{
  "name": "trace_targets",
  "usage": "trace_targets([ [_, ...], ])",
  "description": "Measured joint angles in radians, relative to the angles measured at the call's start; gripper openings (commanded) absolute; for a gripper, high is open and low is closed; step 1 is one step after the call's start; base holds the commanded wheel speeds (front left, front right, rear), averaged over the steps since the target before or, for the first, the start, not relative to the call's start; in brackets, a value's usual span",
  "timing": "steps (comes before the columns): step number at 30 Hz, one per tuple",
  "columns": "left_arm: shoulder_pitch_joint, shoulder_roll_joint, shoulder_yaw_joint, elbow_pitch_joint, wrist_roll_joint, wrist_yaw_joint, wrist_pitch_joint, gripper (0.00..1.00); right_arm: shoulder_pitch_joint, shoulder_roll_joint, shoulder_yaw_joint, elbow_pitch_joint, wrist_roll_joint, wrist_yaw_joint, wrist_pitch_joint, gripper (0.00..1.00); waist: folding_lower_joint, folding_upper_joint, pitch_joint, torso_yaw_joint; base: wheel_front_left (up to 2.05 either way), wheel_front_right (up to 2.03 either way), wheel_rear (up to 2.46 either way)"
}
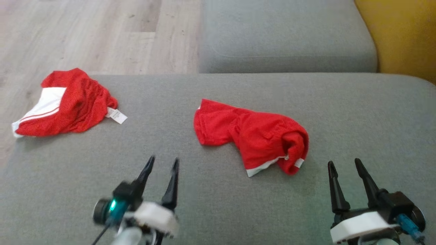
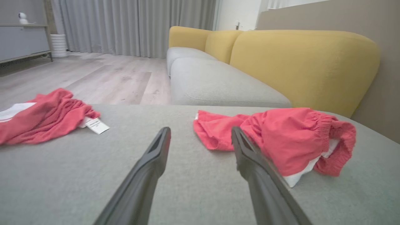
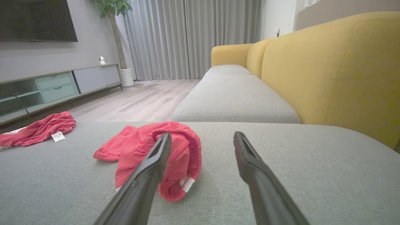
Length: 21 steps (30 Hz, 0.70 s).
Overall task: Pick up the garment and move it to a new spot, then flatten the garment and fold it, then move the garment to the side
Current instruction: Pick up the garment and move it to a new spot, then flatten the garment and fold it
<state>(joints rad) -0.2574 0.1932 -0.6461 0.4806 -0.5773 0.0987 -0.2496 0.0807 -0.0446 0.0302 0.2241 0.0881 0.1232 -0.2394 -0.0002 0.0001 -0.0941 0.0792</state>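
Soft even daylight, faint shadows, motion blur on the left gripper (image 1: 164, 158), wide-angle edge stretch.

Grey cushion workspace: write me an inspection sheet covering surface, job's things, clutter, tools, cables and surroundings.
Surface: grey cushion, flat, fabric-covered.
Job's things: crumpled red garment mid-cushion, not folded; second red garment with a white panel at the cushion's left edge, white label showing.
Clutter: nothing seen.
Tools: left tool open, empty; right tool open, empty; both short of the crumpled garment, touching no cloth.
Cables: dark cable at the left wrist; blue connector at the right wrist.
Surroundings: another grey seat cushion, yellow backrest, wooden floor, grey curtains, low cabinet.
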Motion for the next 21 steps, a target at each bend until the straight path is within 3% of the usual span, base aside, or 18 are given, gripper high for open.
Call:
trace_targets([
  [5, 0.160, 0.044, 0.068, -0.126, 0.016, 0.053, 0.000, 1.00, 0.028, 0.000, 0.001, 0.011, 0.020, 0.000, -0.002, 1.00, 0.0001, 0.0000, -0.020, 0.014, 0.00, 0.00, 0.00],
  [10, 0.275, 0.059, 0.108, -0.197, 0.033, 0.077, 0.000, 1.00, 0.067, 0.001, -0.001, 0.023, 0.028, 0.000, -0.009, 1.00, 0.0001, 0.0000, -0.034, 0.017, 0.00, 0.00, 0.00],
  [21, 0.327, 0.058, 0.135, -0.220, 0.042, 0.076, 0.000, 1.00, 0.076, 0.001, 0.013, 0.037, 0.028, 0.000, -0.009, 1.00, 0.0002, 0.0000, -0.042, 0.009, 0.00, 0.00, 0.00],
])
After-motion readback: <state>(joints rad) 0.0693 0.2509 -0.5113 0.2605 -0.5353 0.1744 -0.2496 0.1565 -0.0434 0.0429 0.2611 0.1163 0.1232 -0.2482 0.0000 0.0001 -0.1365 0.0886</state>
